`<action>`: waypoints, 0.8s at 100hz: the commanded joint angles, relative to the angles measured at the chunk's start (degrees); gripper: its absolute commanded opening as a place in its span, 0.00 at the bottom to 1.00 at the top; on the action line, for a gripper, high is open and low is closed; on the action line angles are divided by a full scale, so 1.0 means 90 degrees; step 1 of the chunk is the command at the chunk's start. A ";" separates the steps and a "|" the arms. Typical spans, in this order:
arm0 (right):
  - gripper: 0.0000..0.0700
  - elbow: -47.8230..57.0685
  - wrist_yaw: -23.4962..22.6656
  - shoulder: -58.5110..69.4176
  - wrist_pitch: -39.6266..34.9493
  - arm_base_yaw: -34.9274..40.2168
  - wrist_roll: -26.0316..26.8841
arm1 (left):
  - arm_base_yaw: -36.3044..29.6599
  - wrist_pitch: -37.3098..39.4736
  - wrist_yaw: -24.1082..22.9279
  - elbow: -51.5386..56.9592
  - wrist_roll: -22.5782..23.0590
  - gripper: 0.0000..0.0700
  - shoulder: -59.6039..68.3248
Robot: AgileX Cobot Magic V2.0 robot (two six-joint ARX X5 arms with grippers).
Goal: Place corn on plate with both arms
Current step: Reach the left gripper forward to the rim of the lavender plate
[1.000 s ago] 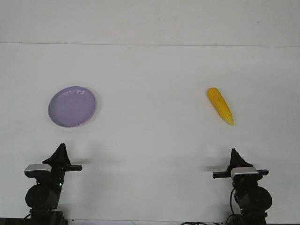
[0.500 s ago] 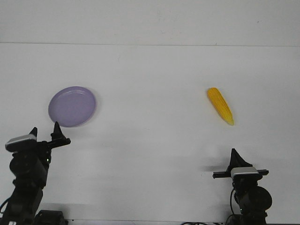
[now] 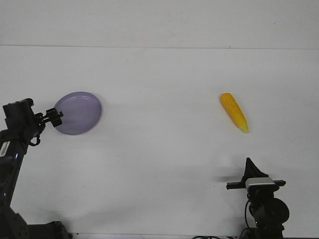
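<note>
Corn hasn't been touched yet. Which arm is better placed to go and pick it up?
Right, probably. The corn lies on the right half of the table, straight ahead of the right gripper, which holds nothing. The left gripper is across the table at the near-left rim of the plate.

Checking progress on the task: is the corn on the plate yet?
No, the corn lies on the table far right of the plate.

**Plate left, corn right**

The plate (image 3: 78,112) is round, shallow and lavender, lying flat on the left side of the white table; the corn (image 3: 234,112) is a yellow, bumpy cob lying well apart on the right, set diagonally, its pointed tip toward the near-right.
</note>
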 commanded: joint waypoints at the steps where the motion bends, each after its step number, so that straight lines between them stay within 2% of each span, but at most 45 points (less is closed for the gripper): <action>1: 0.00 -0.0019 0.0002 -0.0005 0.0066 0.0005 0.0085 | 0.0063 -0.0015 0.0053 0.0333 0.0126 0.61 0.0544; 31: 0.00 -0.0019 0.0002 -0.0005 0.0066 0.0005 0.0085 | 0.0073 0.0260 0.0277 0.0648 0.0136 0.58 0.1914; 36: 0.00 -0.0019 0.0002 -0.0005 0.0066 0.0005 0.0085 | 0.0070 0.0287 0.0279 0.0648 0.0136 0.51 0.1972; 46: 0.01 -0.0019 0.0002 -0.0005 0.0066 0.0005 0.0085 | 0.0046 0.0379 0.0274 0.0648 0.0138 0.28 0.2011; 55: 0.01 -0.0019 0.0002 -0.0005 0.0066 0.0005 0.0085 | 0.0046 0.0491 0.0265 0.0648 0.0141 0.00 0.2004; 71: 0.00 -0.0019 0.0002 -0.0005 0.0066 0.0005 0.0085 | 0.0041 0.0498 0.0301 0.0663 0.0155 0.01 0.1916; 80: 0.00 -0.0019 0.0002 -0.0005 0.0066 0.0005 0.0085 | 0.0041 0.0491 0.0646 0.0668 0.0158 0.01 0.1705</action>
